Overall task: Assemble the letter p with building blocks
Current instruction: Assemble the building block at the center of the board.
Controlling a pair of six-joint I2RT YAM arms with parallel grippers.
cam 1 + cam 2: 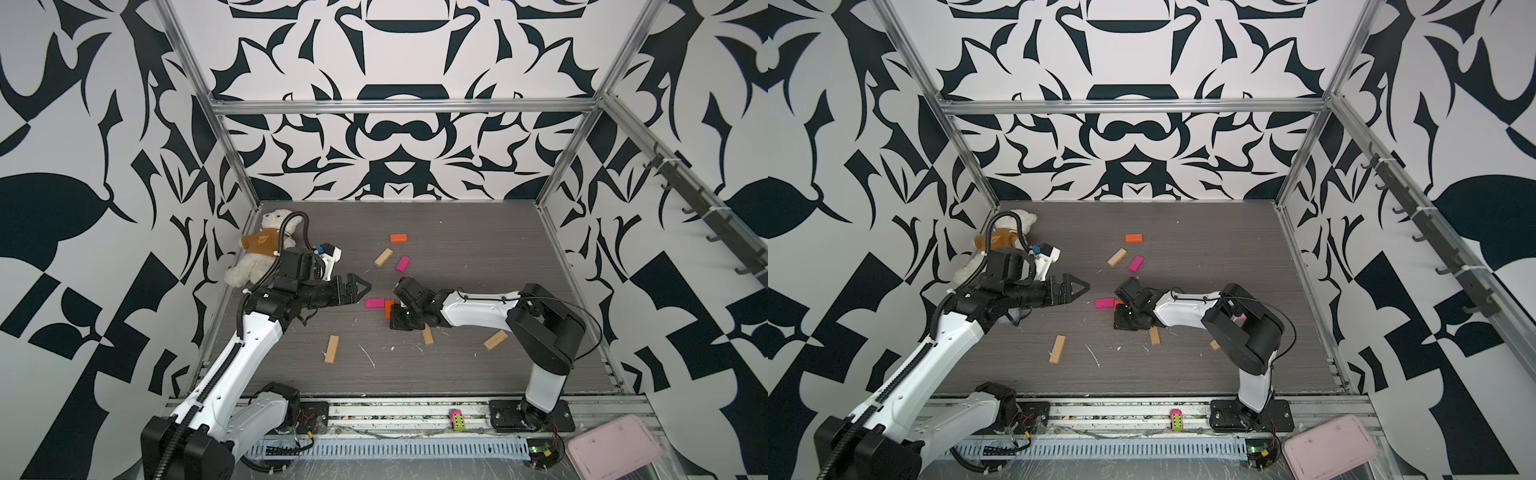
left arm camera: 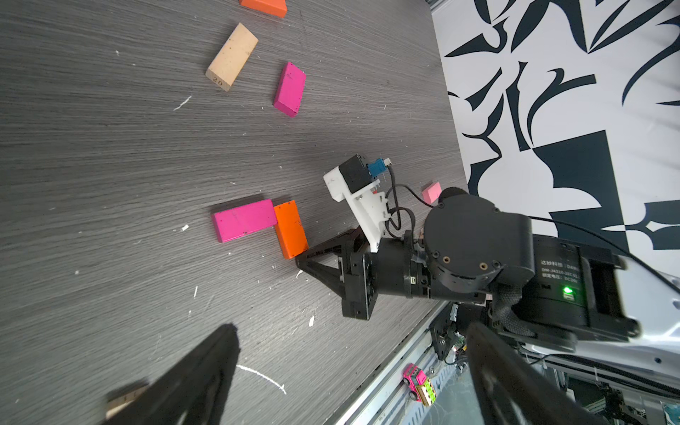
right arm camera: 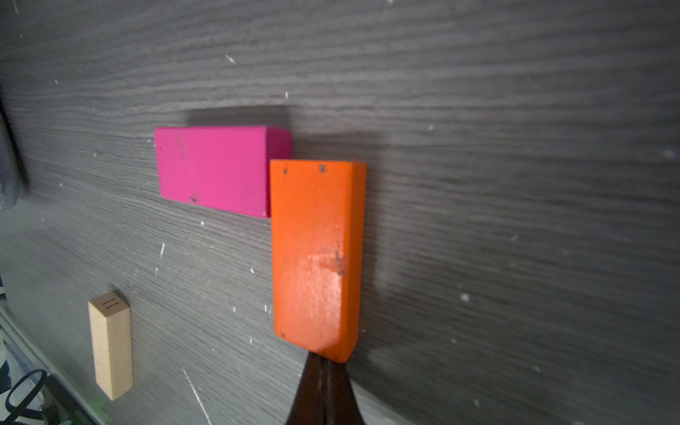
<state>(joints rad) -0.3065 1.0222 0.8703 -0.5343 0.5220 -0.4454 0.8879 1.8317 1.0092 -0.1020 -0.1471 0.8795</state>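
Looking in a top view, we see the right gripper (image 1: 392, 323) low against the orange block (image 1: 389, 308), and the left gripper (image 1: 368, 286) spread wide, holding nothing. From the left wrist, closed tips touch the block's near end. From the right wrist, jaws together, a shove off-centre could skew it, or knock the magenta block (image 3: 213, 169) touching its far end.
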